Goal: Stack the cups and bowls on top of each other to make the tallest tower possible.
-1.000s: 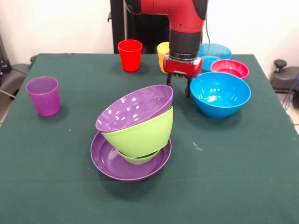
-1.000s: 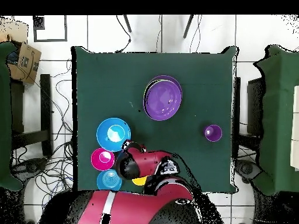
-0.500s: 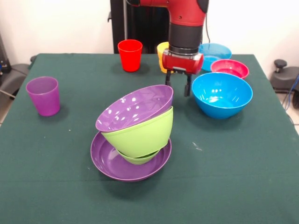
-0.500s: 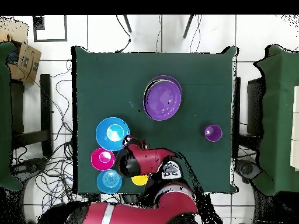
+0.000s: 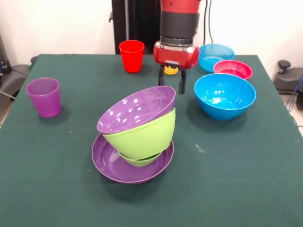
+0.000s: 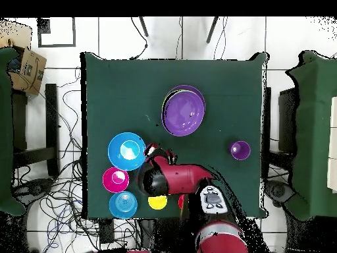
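- Since a second ago my gripper (image 5: 170, 83) has slid away from the big blue bowl (image 5: 224, 95) toward the table's middle, and it has risen a little; nothing on the table has shifted except that bowl, slightly to the right in the front view.
- My gripper now hangs in the air above the green cloth (image 5: 57, 156), between the blue bowl and the tower (image 5: 137, 135), just behind the tower's top rim in the front view.
- Its two dark fingers (image 5: 182, 86) point down, spread apart, with nothing between them.
- From overhead I see the red arm (image 6: 174, 179) reaching in from the bottom edge, its wrist beside the blue bowl.
- The tower stands near the table's centre: a wide purple bowl (image 5: 111, 165) at the bottom, a small green bowl (image 5: 140, 161) in it, a lime green bowl (image 5: 142, 135) on that, and a second purple bowl (image 5: 135, 109) tilted on top.
- The blue bowl sits upright and alone, apart from the tower.
- A small red bowl (image 5: 233, 69) and a light blue bowl (image 5: 217, 53) sit behind it, close together.
- A red cup (image 5: 131, 56) stands upright at the far edge.
- A yellow cup (image 5: 170, 70) is mostly hidden behind my gripper in the front view.
- A purple cup (image 5: 44, 97) stands upright, well apart from the rest.
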Robot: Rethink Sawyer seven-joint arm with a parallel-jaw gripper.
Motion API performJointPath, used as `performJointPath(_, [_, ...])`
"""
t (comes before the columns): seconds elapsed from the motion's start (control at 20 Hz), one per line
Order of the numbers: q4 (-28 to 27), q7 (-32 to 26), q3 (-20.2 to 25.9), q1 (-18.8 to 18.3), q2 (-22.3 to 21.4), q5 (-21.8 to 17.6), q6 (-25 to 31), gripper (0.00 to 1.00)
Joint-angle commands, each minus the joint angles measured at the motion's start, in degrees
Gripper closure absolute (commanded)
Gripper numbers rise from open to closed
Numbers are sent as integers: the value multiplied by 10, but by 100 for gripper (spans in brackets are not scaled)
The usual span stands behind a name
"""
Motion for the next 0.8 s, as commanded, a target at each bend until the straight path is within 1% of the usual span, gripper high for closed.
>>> performJointPath(0.05, [57,-8,111,-47,-93,8,143,0])
performJointPath(0.15, [57,-1,112,-42,-98,13,148,0])
performJointPath(0.4, [49,20,105,-24,-88,12,139,0])
performJointPath(0.5, [47,31,89,-1,-94,13,135,0])
performJointPath(0.6, [57,36,91,5,-105,21,147,0])
performJointPath(0.8, [72,38,100,5,-111,29,152,0])
